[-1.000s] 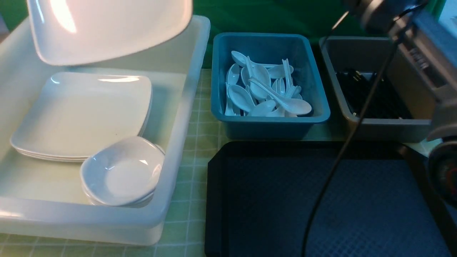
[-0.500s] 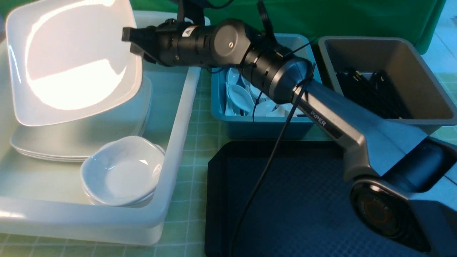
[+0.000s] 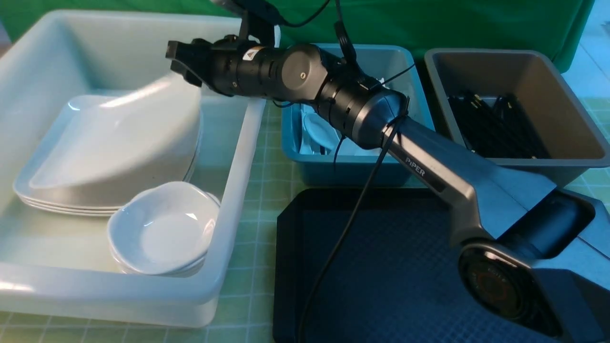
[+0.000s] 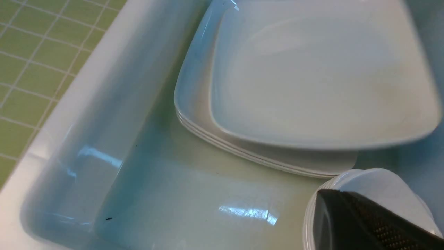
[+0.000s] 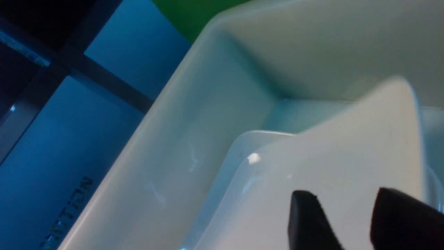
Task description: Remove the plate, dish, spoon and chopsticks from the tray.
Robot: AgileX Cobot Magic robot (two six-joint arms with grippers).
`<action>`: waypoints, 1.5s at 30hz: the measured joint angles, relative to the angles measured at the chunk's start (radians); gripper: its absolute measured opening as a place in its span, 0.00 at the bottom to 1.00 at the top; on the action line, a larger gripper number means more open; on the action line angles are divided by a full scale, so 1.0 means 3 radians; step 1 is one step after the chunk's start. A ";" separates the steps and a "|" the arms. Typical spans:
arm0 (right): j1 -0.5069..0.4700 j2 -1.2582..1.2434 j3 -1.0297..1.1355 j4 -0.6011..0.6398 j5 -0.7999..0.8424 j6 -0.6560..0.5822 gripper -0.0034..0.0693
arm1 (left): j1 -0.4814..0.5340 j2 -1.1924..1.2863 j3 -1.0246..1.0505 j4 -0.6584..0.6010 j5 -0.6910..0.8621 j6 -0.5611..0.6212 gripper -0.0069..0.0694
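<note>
The large white plate (image 3: 124, 138) lies tilted on a stack of like plates (image 3: 28, 190) in the white tub, its high edge just under my right gripper (image 3: 183, 64). In the right wrist view that gripper (image 5: 345, 194) has its jaws apart, with the plate (image 5: 329, 163) beyond them. The black tray (image 3: 295, 247) is bare. A stack of small white dishes (image 3: 162, 233) sits in the tub's near corner. Only one black finger (image 4: 364, 225) of my left gripper shows, over the small dishes (image 4: 381, 187). The plate also shows in the left wrist view (image 4: 312, 69).
The white tub (image 3: 238, 157) stands left of the tray. A blue tub (image 3: 352, 166) with white spoons (image 3: 317, 128) and a grey tub (image 3: 524, 166) with black chopsticks (image 3: 495, 126) stand behind the tray. My right arm crosses over the blue tub.
The plate has dropped from standing high in my right gripper to lying tilted on the plate stack. The right gripper has let it go and stays over the tub's far side.
</note>
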 joint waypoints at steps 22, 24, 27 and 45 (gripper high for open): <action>-0.0683 -0.1340 -0.0581 -0.1787 0.2837 -0.0726 0.06 | -0.0305 0.0202 -0.0023 -0.0571 -0.0067 0.0559 0.07; -0.0697 -0.1530 -0.0476 -0.1855 0.2896 -0.0754 0.06 | -0.0485 0.0409 -0.0120 -0.0668 -0.0067 0.0701 0.07; -0.0690 -0.1932 -0.0132 -0.1870 0.2934 -0.0815 0.06 | -0.0808 0.0854 -0.0423 -0.0597 -0.0050 0.0797 0.07; -0.0671 -0.4123 0.3068 -0.2473 0.2928 -0.0936 0.06 | -0.1574 0.3439 -0.2507 -0.0220 0.0482 0.0797 0.07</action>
